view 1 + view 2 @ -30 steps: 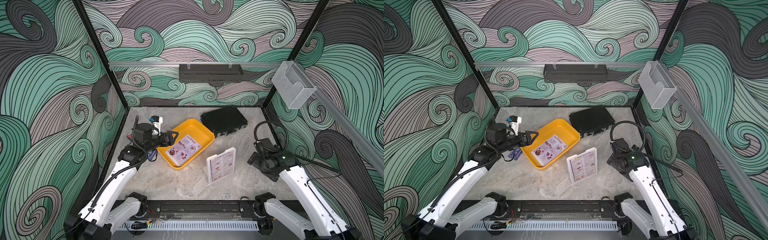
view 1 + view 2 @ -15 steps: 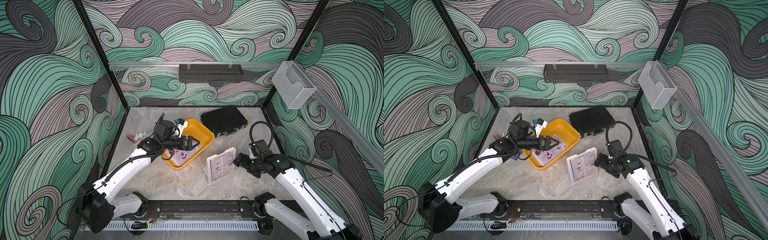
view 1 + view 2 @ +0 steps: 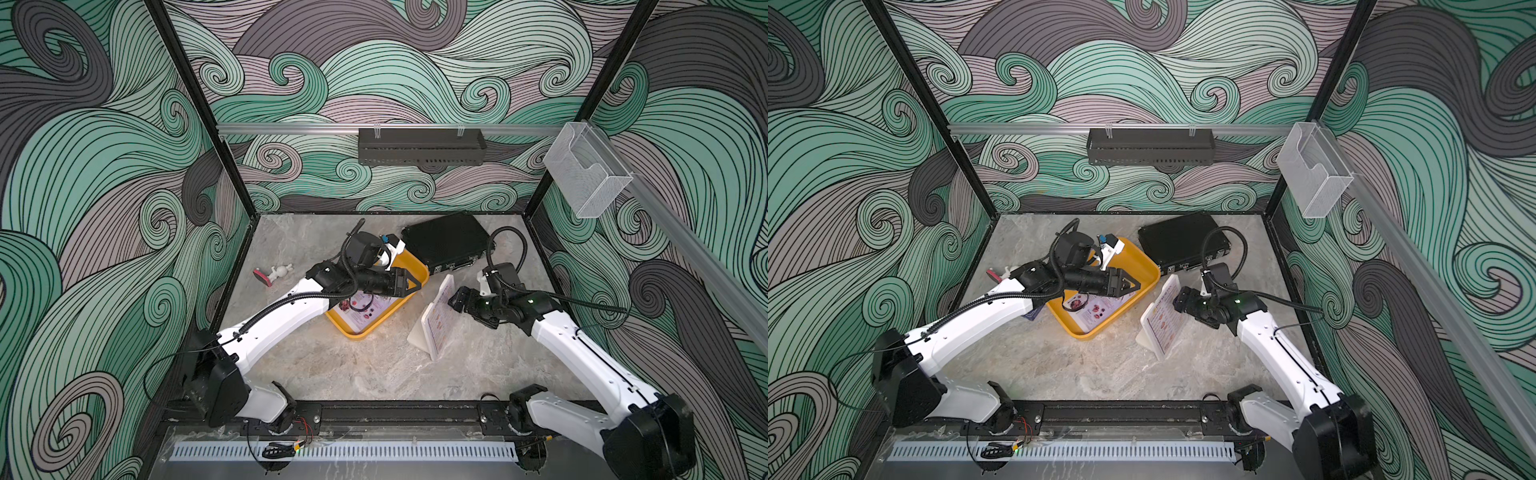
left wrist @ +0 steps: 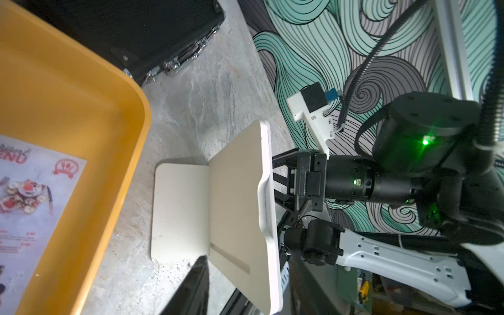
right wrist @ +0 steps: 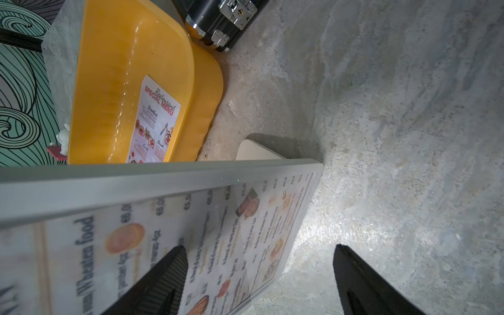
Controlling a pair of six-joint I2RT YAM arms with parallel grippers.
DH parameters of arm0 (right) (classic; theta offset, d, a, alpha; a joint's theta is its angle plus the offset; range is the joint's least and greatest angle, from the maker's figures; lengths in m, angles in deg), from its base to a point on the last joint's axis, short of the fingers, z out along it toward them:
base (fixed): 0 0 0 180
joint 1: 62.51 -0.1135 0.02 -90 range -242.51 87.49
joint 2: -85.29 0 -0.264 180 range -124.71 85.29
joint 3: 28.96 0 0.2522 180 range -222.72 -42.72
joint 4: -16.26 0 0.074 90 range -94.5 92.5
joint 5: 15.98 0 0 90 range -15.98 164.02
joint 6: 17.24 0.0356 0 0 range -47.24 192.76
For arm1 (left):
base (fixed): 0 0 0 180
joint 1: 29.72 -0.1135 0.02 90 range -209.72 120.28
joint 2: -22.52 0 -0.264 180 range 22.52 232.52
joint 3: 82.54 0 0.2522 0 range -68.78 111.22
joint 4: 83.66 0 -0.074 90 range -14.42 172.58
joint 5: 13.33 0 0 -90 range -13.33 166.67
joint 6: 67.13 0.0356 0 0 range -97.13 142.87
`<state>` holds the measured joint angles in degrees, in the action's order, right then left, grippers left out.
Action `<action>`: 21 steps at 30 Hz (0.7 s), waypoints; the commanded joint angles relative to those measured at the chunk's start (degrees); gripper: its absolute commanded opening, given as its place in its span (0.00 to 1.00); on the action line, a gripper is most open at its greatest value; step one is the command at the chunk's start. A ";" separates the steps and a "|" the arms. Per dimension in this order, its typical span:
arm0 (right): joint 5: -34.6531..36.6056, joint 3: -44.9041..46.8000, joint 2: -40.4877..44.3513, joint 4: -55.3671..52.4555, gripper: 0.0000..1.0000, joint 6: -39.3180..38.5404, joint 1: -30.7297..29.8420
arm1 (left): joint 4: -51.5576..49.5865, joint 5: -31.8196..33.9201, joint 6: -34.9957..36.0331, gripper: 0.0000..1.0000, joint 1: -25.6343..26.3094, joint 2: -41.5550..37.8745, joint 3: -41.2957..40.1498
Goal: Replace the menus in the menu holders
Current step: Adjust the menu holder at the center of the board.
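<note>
Both arms have closed in since a second ago. Your left arm has swung from the tray's 9 o'clock side out over it, and your right has reached in to the holder. The holder has turned from facing 6 o'clock to facing about 4 o'clock.

On the marble table, the black case sits at 1 o'clock. The yellow tray lies near the middle with the SPECIAL MENU flat inside it. The menu holder stands just beside the tray, at 4 o'clock from it. Its long side rises from the table and leans back toward 10 o'clock, with the foot spread on that side. It carries a food-photo menu headed "DIM SUM INN".

Your left gripper hovers over the tray's 2 o'clock corner and points at the holder's back. It carries nothing you can see, and its jaws stand about half open. Your right gripper is spread wide and empty at the holder's top edge, with one finger in front of the printed face. You cannot tell whether it touches. A small white figure lies at 9 o'clock.
</note>
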<state>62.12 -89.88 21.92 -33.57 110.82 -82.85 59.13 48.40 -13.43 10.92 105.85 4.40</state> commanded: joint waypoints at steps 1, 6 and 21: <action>0.59 -1.53 2.22 1.20 0.86 -3.48 0.19 | -4.96 1.72 -8.31 0.39 0.64 3.45 5.41; 4.25 0.28 8.84 -6.03 0.83 -5.04 0.29 | -6.23 5.11 -12.80 0.34 3.86 5.56 8.37; 2.10 2.51 14.08 -9.90 0.77 -5.67 0.30 | -20.42 13.31 -6.26 0.35 11.34 15.50 23.07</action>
<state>64.70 -87.41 35.89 -42.51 106.30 -82.76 43.24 59.52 -22.19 21.34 119.62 24.54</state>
